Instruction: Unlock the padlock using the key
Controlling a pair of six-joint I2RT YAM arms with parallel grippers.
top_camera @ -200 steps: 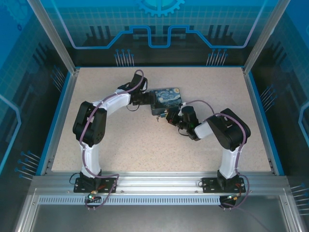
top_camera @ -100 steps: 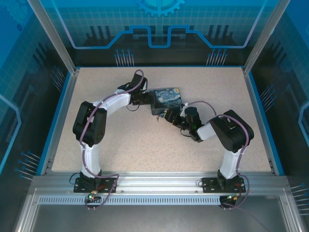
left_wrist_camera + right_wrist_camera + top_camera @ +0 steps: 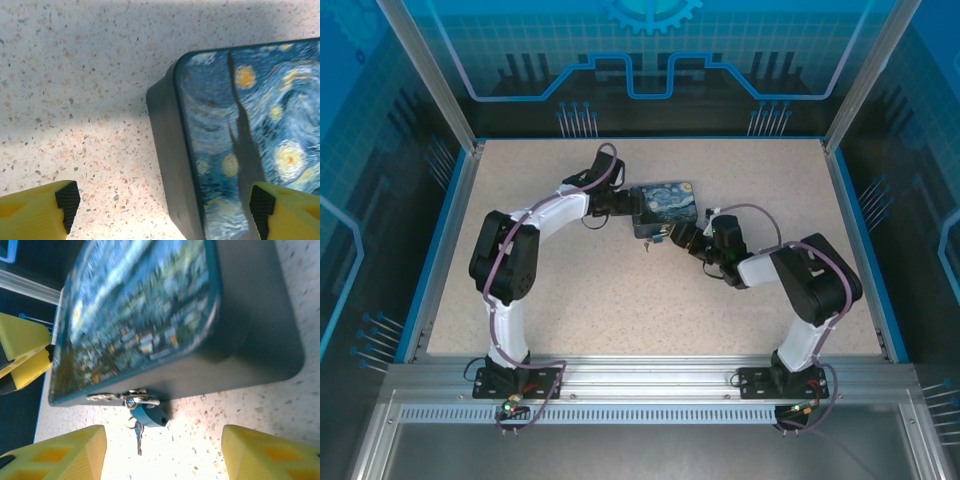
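From the overhead camera I see the painted tin (image 3: 667, 203) lying on the desk (image 3: 570, 300), nearer the far edge than the near one and about midway between the left and right edges. Both arms reach in to it, one from each side.

On the left wrist camera, the left end effector (image 3: 162, 212) is spread wide. One yellow fingertip (image 3: 42, 215) sits over bare desk, apart from the tin's dark side wall, and the other sits over the swirly blue-and-yellow lid. It straddles the tin's corner and pinches nothing.

On the right wrist camera, the right end effector (image 3: 162, 456) is also spread, with its two yellow fingers low at either side and nothing between them. It faces the tin's long side wall. The padlock (image 3: 148, 415) hangs there from a small silvery hasp (image 3: 117, 397) at the lid's edge, its shackle through the hasp and its dark teal body just above the desk. The key (image 3: 138, 436) points down from under the padlock, touching it. I cannot tell whether it is seated in the keyhole. Padlock and key are both apart from the right fingers, in the gap ahead of them.
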